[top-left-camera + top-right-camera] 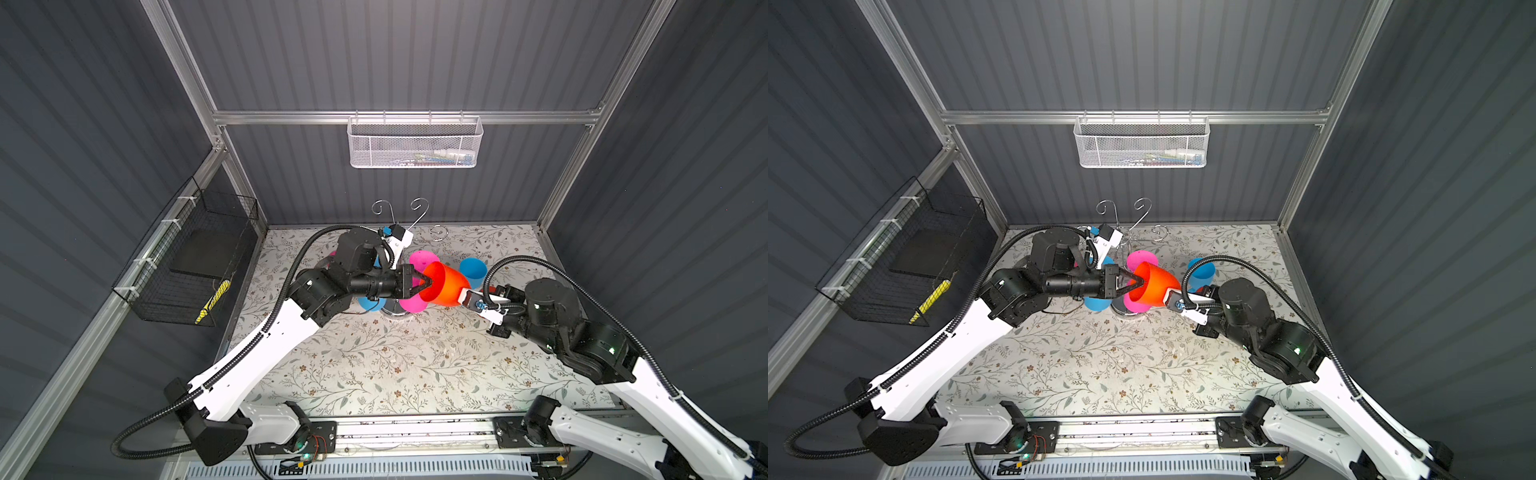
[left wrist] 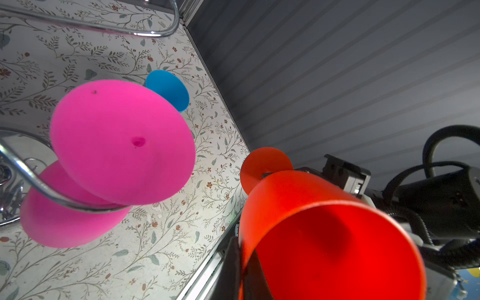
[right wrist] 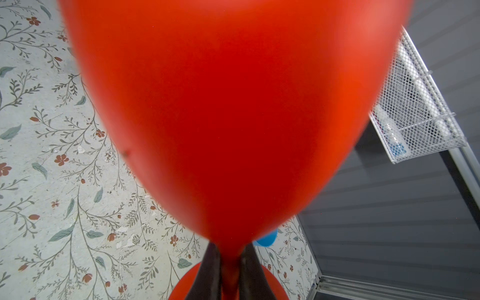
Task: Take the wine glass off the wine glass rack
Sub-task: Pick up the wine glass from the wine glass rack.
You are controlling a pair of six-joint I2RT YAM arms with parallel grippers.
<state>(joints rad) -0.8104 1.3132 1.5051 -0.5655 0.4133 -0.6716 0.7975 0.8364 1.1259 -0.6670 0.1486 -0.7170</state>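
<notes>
Wine glass [image 1: 448, 286], orange, is in the air on its side. It sits just in front of the wine glass rack [image 1: 392, 311] and apart from its arms, over the rear-middle of the table [image 1: 374, 365].

Left gripper [image 1: 427, 284] is closed tight on the bowl rim, with one finger inside the mouth and one outside. Right gripper [image 3: 228, 259] is nearly closed, pinching the stem between bowl and foot. So both ends are held, mouth toward the left arm and foot toward the right.

Rack stands near the table's rear edge, centre. Pink glasses [image 2: 122, 140] hang on its wire arms. A blue glass [image 1: 473, 270] hangs on the side toward the table's left edge.
</notes>
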